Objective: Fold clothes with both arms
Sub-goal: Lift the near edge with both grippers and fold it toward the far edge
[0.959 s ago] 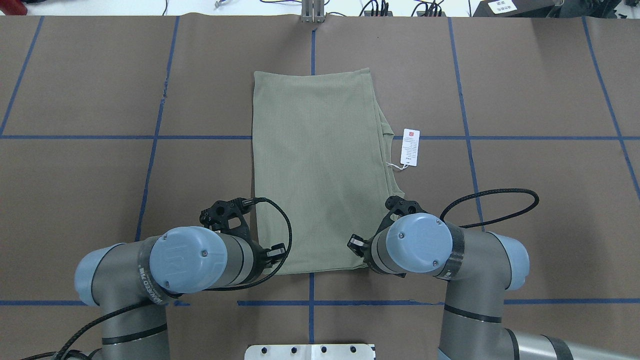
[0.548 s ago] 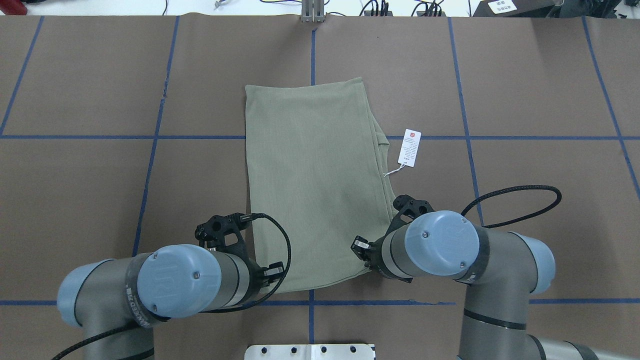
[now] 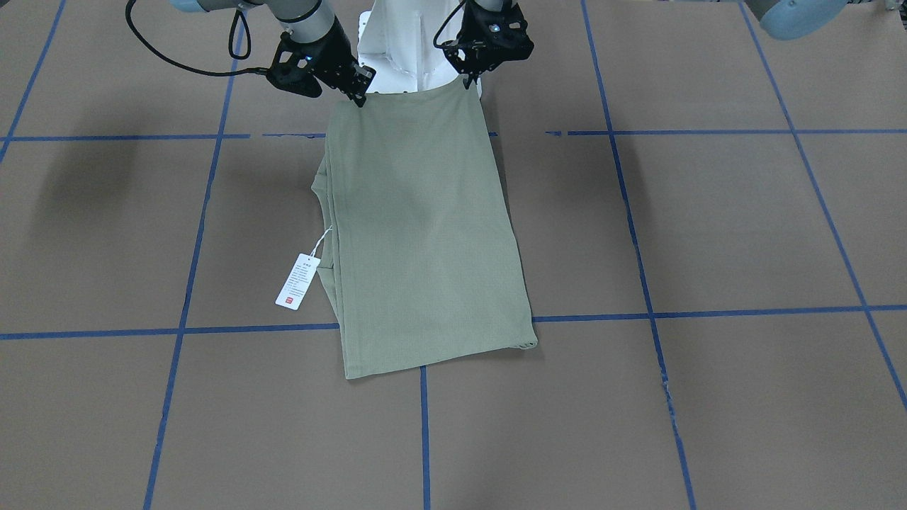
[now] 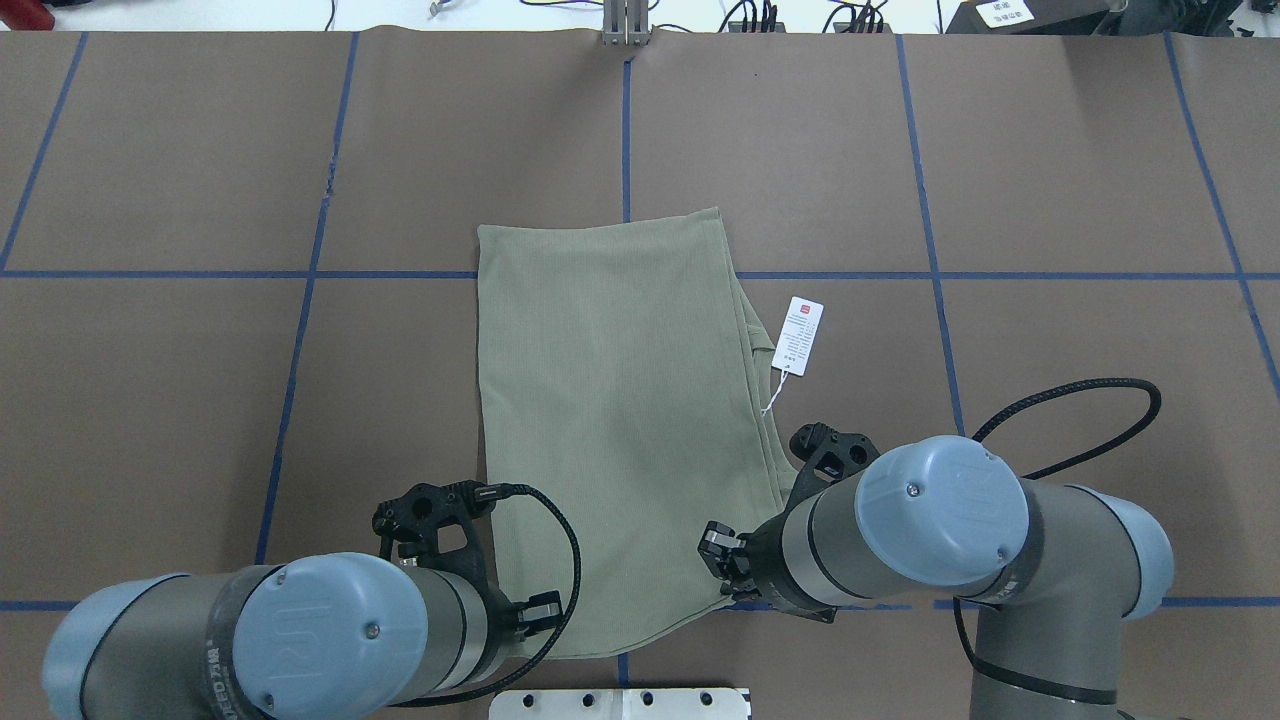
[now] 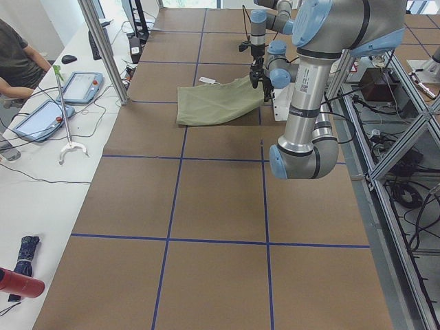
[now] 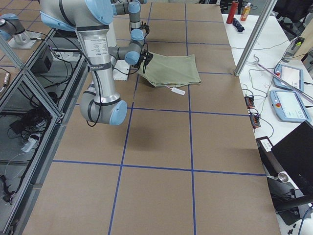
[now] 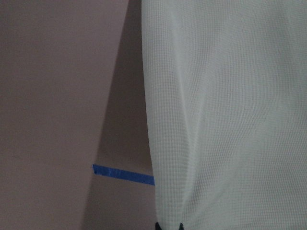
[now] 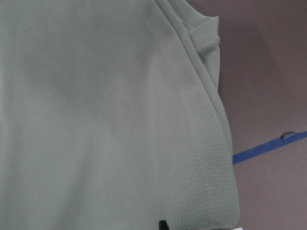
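The sage-green shirt (image 4: pixel 620 400) lies folded into a long rectangle on the brown table, also in the front-facing view (image 3: pixel 425 234). Its white hang tag (image 4: pixel 799 336) lies on the table by its right edge. My left gripper (image 3: pixel 468 81) is shut on the shirt's near left corner. My right gripper (image 3: pixel 358 95) is shut on the near right corner. Both hold the near edge a little off the table, over the base's front. In the overhead view both wrists hide the fingers. The left wrist view shows cloth (image 7: pixel 220 110) pinched at the bottom edge; the right wrist view shows the same (image 8: pixel 110 115).
The white base pedestal (image 4: pixel 620 703) stands just behind the shirt's near edge. Blue tape lines (image 4: pixel 300 330) grid the brown table. An operators' table with tablets (image 5: pixel 41 117) and a seated person (image 5: pixel 14 55) lie beyond the far side.
Both arms have drawn back toward the base, dragging the shirt nearer across the table. The hang tag has slid along with it. Both grippers stay shut on the corners.
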Available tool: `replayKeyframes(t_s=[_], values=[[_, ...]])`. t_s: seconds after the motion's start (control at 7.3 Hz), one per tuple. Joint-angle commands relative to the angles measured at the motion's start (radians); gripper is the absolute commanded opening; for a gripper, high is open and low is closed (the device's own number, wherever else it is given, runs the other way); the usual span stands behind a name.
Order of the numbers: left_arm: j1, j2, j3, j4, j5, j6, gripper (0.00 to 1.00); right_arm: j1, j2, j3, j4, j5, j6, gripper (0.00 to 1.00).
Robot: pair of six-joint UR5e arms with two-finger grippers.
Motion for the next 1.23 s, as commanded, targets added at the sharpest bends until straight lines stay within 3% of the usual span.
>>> replayKeyframes(t_s=[0.0,0.41,0.82,1.1], values=[[-0.036,-0.008,-0.017,0.019,0.0,0.004,0.0,0.066,0.01,-0.021,0.009,-0.002,-0.012,0.0],[-0.181,-0.019,0.025,-0.004,-0.003,0.1,0.0,0.229,0.137,-0.131,0.011,-0.003,-0.01,0.0],[-0.289,-0.075,0.188,-0.119,-0.003,0.124,0.0,0.304,0.253,-0.301,0.014,-0.003,-0.026,0.0],[-0.341,-0.103,0.316,-0.237,-0.003,0.127,0.0,0.338,0.327,-0.433,0.081,-0.003,-0.023,0.0]])
